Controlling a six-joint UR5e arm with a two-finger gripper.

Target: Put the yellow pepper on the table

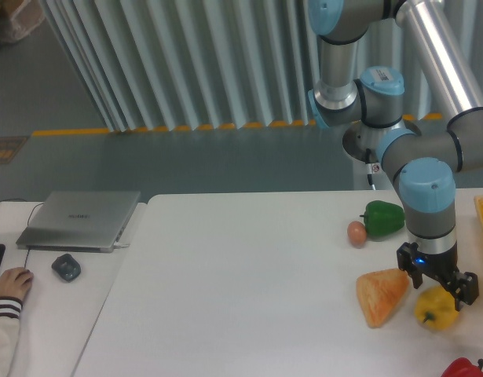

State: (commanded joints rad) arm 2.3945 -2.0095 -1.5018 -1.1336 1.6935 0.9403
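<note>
Yellow pepper [435, 309] just beneath jaws

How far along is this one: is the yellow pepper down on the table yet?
The yellow pepper is not yet at rest on the table, beside the orange wedge. In hand: the gripper sits right over the pepper's top; whether it has let go cannot be told. Left: the pepper coming to rest and the gripper lifting away.

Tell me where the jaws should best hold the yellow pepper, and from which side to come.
Probably from above, across the round body of the yellow pepper, jaws on two opposite lobes. It is not yet at rest on the table; the gripper is right above it, and the orange wedge crowds its left side.
</note>
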